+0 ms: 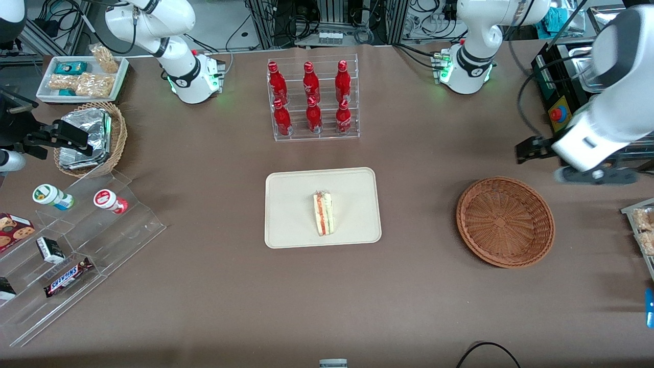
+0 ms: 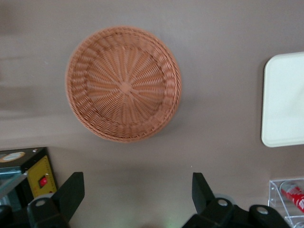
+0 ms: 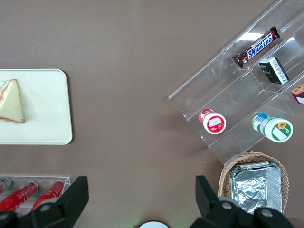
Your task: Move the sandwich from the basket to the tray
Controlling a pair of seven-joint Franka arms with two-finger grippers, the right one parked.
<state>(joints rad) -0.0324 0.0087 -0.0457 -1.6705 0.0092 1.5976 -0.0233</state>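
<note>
Spread wide and holding nothing, the fingers [image 2: 71, 190] of the left arm's gripper [image 2: 137, 194] are hanging high above the table near the working arm's end, with bare brown cloth showing between them. Below and just ahead of the fingertips, the basket [image 2: 124, 84] is sitting empty, its woven floor fully exposed. Well apart from the fingers, toward the middle of the table, the sandwich [image 1: 323, 213] is lying on the tray [image 1: 291, 204], its red and green filling edge turned upward, clear of the rim.

Judging by this layout, the transfer itself is looking finished: the wedge is resting in the tray, the basket is holding nothing, and the arm is sitting clear of both. What is remaining seems to be no more than keeping the arm parked off the work area; no further grasp appears to be called for.

As for readable writing, a chocolate bar [image 1: 68, 276] on the clear stepped display toward the parked arm's end is showing the word SNICKERS. The red bottles [image 1: 311, 97] in the clear rack are carrying white script too small to read.
</note>
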